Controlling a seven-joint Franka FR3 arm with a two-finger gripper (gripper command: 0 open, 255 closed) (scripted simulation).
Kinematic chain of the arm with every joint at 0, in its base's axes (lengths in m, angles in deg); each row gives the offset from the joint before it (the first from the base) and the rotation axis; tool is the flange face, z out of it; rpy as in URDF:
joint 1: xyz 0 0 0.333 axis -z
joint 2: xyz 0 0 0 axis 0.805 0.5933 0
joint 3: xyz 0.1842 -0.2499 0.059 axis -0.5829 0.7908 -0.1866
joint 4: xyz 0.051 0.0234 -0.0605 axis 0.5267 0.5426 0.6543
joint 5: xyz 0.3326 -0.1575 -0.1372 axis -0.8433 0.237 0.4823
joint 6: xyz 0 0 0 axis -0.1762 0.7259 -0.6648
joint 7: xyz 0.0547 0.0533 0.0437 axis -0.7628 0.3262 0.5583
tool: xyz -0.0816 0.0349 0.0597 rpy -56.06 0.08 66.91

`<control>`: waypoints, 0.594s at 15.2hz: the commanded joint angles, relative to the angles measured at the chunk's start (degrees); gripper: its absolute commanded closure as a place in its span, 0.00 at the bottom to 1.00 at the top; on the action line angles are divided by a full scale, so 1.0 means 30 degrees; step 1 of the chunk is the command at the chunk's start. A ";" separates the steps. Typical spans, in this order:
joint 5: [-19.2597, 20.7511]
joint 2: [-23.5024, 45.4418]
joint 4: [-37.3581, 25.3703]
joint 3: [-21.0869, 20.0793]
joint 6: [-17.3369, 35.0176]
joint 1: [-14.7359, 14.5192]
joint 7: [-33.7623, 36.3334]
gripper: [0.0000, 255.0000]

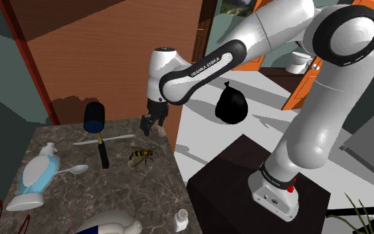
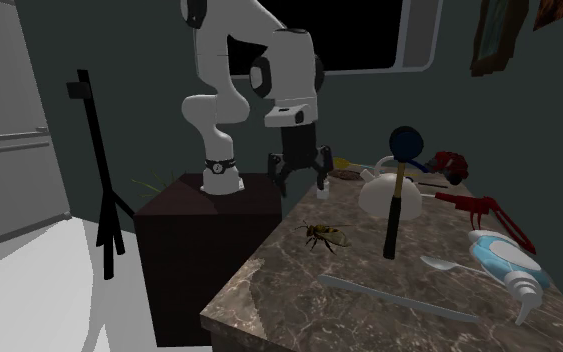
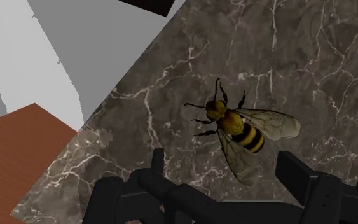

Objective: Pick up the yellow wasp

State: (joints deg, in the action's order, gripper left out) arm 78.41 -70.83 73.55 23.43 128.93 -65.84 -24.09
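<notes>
End effector (image 1: 151,126) (image 2: 301,178) (image 3: 225,167), black and two-fingered, hangs on the white arm above the dark brown, white-veined marble worktop (image 1: 112,196) (image 2: 279,295) (image 3: 298,51). Its fingers are spread wide apart and grip nothing. A yellow-and-black striped wasp (image 1: 139,156) (image 2: 324,236) (image 3: 238,127) with translucent wings lies flat on the worktop, below the end effector and clear of it. In the wrist view the wasp lies just ahead of the fingertips, within the span between the two fingers, with its body set at an angle and neither finger touching it. In the shoulder view the wasp is near the worktop edge that faces the dark box stand (image 1: 245,173), closer to the camera than the end effector. A mallet (image 1: 97,129) (image 2: 397,195) with a dark blue rounded head and a black handle is near the wasp, on the shoulder view's left of it. A slim white strip (image 1: 115,138) (image 2: 399,298) lies at the mallet's handle. Farther to that left lie a white spoon (image 1: 72,170) (image 2: 444,264) and a light blue and white bottle (image 1: 38,174) (image 2: 504,260). A small white shaker (image 1: 181,216) stands at the near worktop edge.
</notes>
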 commanded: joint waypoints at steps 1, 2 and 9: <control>0.0462 0.1411 -0.0827 -0.0078 0.0476 -0.0331 0.0466 0.00; 0.0711 0.2130 -0.1325 -0.0087 0.0642 -0.0540 0.0719 0.00; 0.1995 0.6365 -0.4560 0.0166 0.1361 -0.1998 0.1925 0.00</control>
State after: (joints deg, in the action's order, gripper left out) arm 84.07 -52.91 60.63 23.74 132.65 -71.57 -18.44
